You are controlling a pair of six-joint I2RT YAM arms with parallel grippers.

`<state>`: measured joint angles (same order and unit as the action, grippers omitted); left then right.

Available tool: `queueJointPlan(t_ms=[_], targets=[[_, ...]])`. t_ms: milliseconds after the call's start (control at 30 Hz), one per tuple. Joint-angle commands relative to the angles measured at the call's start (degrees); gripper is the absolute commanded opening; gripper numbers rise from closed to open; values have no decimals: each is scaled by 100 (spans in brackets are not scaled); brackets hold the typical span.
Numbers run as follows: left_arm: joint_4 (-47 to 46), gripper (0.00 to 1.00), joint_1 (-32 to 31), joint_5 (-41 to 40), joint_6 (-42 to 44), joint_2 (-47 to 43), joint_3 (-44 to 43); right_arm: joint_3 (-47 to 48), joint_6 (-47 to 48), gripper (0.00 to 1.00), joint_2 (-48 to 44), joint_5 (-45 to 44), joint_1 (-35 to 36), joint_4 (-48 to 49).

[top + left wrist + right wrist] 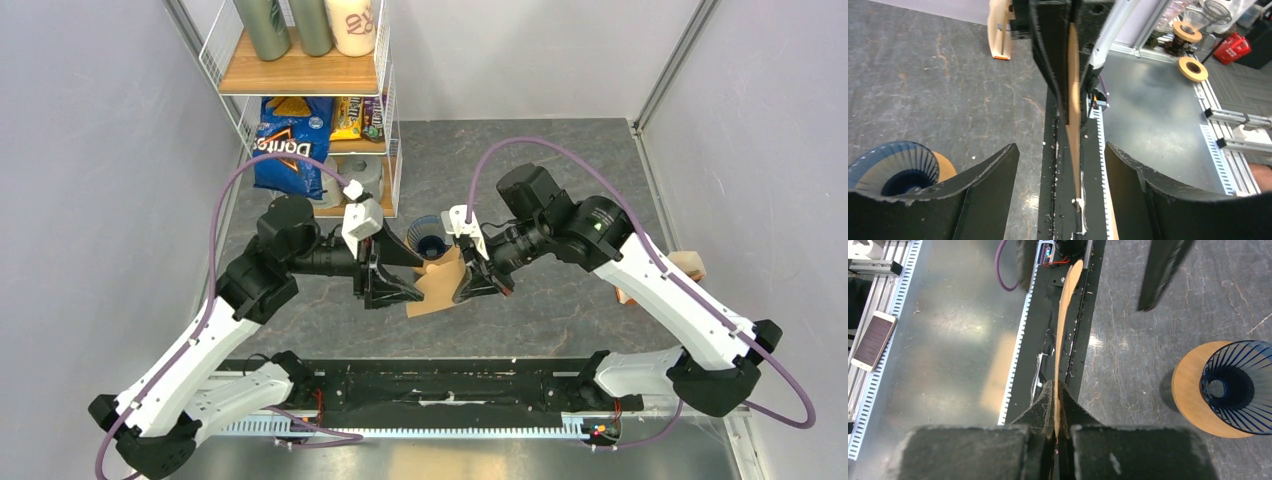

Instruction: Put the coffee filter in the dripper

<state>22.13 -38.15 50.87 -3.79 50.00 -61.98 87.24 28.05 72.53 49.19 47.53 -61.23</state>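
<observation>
The coffee filter (440, 287) is a light-brown paper fan held upright above the table between the two arms. My right gripper (468, 288) is shut on its right edge. In the right wrist view the filter (1064, 325) stands edge-on, pinched by my right gripper (1057, 392). My left gripper (416, 278) is open at the filter's left edge. In the left wrist view the filter (1074, 105) runs edge-on between the spread fingers of my left gripper (1060, 150), touching neither. The dark blue ribbed dripper (430, 240) sits on a tan wooden ring (1193, 395) just behind the filter; it also shows in both wrist views (1240, 385) (895, 170).
A wire shelf (300, 75) at the back left holds cans, a Doritos bag (290, 145) and snacks. An orange-and-white holder (688, 266) stands at the right table edge. A black rail (440, 385) runs along the near edge. A phone (873, 340) lies off the table.
</observation>
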Motion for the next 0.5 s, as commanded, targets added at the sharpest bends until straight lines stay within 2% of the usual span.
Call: queueJointPlan(t_ms=[0, 133, 167, 233, 267, 300, 333, 367, 467], targets=[[-372, 63, -245, -85, -283, -3, 151, 291, -347, 0, 110, -247, 55, 364], [-845, 14, -278, 119, -556, -86, 299, 309, -545, 0, 120, -437, 55, 588], [-934, 6, -276, 141, -607, -87, 316, 315, -601, 0, 135, -443, 59, 628], [-1002, 2, -281, 178, -593, -93, 326, 352, -592, 0, 147, -413, 55, 656], [-897, 2, -282, 118, -502, -110, 314, 384, -570, 14, 141, -379, 60, 654], [-697, 2, -281, 84, -347, -118, 296, 431, -542, 37, 132, -350, 55, 619], [-523, 2, -281, 68, -138, -136, 271, 478, -514, 46, 110, -348, 59, 582], [-365, 2, -281, 40, 18, -159, 265, 539, -492, 50, 82, -363, 55, 555], [-8, 2, -272, -183, 360, -206, 262, 657, -342, 52, -34, -462, 53, 438]])
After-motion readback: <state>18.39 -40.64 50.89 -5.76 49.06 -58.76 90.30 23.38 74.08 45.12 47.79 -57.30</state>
